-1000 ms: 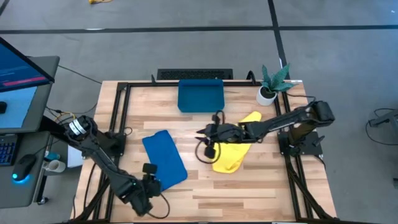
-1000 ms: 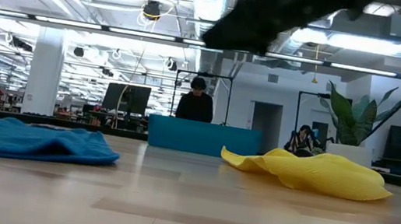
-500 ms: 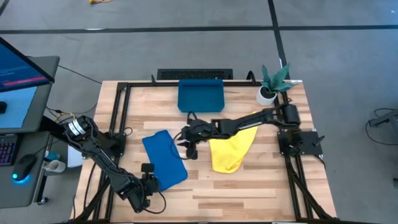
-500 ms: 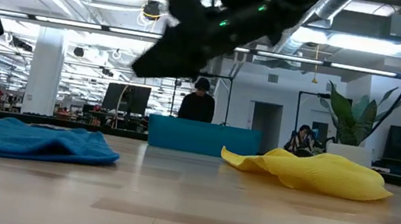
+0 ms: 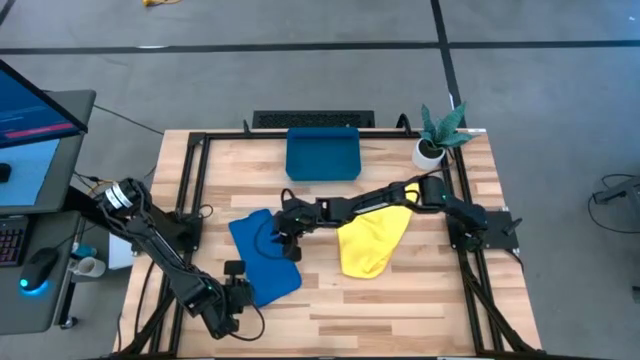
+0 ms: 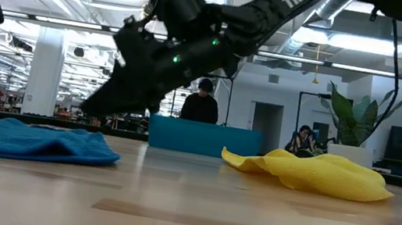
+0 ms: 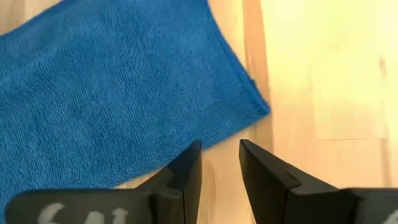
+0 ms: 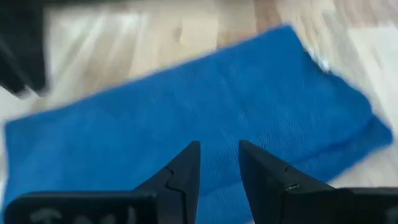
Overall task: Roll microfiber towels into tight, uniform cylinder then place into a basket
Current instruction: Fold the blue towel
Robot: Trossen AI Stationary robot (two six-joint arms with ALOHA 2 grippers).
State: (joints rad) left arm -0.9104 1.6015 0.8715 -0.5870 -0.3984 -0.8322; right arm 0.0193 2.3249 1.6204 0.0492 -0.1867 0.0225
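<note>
Right gripper (image 8: 219, 163) slightly parted, empty, above blue towel (image 5: 264, 255); yellow towel (image 6: 317, 173) only in wider views.

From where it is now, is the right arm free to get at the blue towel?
Probably yes: the right gripper hangs over the blue towel, fingers parted, nothing between them.

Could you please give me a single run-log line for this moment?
stage: reach, nothing rolled | right end effector: open, empty, above blue towel | left end effector: open, at towel's near corner | yellow towel: loose | basket: empty
</note>
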